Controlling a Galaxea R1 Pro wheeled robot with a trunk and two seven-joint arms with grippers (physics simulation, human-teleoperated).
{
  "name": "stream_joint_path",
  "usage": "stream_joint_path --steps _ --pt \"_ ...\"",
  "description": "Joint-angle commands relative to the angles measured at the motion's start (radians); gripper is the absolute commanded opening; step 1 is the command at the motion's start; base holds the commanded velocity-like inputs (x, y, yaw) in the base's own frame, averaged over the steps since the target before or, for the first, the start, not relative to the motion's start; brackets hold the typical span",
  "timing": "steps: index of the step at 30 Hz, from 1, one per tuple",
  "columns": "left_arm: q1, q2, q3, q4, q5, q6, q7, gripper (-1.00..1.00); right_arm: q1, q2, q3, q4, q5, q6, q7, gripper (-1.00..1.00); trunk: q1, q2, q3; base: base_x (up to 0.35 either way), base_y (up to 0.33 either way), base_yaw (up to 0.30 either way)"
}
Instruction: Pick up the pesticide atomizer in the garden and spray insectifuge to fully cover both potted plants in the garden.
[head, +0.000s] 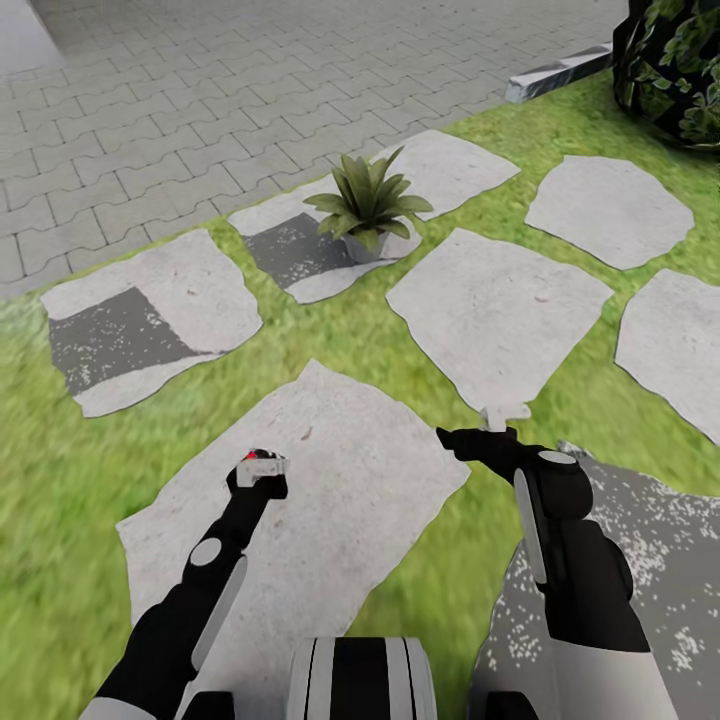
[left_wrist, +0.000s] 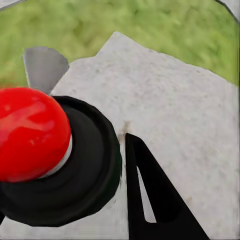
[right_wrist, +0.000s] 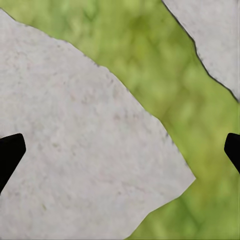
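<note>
Left pincer (head: 262, 470): clenched on pesticide atomizer (head: 260, 464). Right pincer (head: 478, 442): released, empty. Potted plant (head: 368, 205) at twelve o'clock, well apart; I risk spray falling short.

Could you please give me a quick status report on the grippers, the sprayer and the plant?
Left gripper shut on the sprayer. Right gripper open, empty. Potted plant ahead on a stepping stone, no specks visible on its leaves. Nothing between.
</note>
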Motion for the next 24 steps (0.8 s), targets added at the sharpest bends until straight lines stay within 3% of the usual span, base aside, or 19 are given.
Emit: stream_joint_path --steps 1,8,10,15,24 --pt "0.001 -0.001 -0.003 -0.007 0.010 0.013 0.007 -1.00 0.000 0.001 -0.002 -0.001 0.011 0.004 0.010 1.00 0.000 0.000 0.001 0.000 0.000 0.000" --pt "0.005 -0.004 -0.007 -0.056 0.008 0.056 0.078 -1.00 0.011 0.001 0.004 -0.001 0.010 0.002 0.010 1.00 0.000 0.000 0.012 0.000 0.000 0.000" --pt "0.005 -0.003 -0.014 -0.061 -0.019 0.052 0.088 -1.00 0.011 0.001 0.004 -0.001 0.011 0.002 0.010 1.00 0.000 0.000 0.016 0.000 0.000 0.000" --pt "0.007 -0.001 -0.019 -0.060 -0.046 0.028 0.094 -1.00 0.012 0.001 0.004 -0.001 0.011 0.002 0.010 1.00 0.000 0.000 0.024 0.000 0.000 0.000" --pt "0.016 0.000 -0.022 -0.050 -0.056 -0.013 0.095 -1.00 0.012 0.001 0.004 -0.001 0.010 0.002 0.010 1.00 0.000 0.000 0.038 0.000 0.000 0.000"
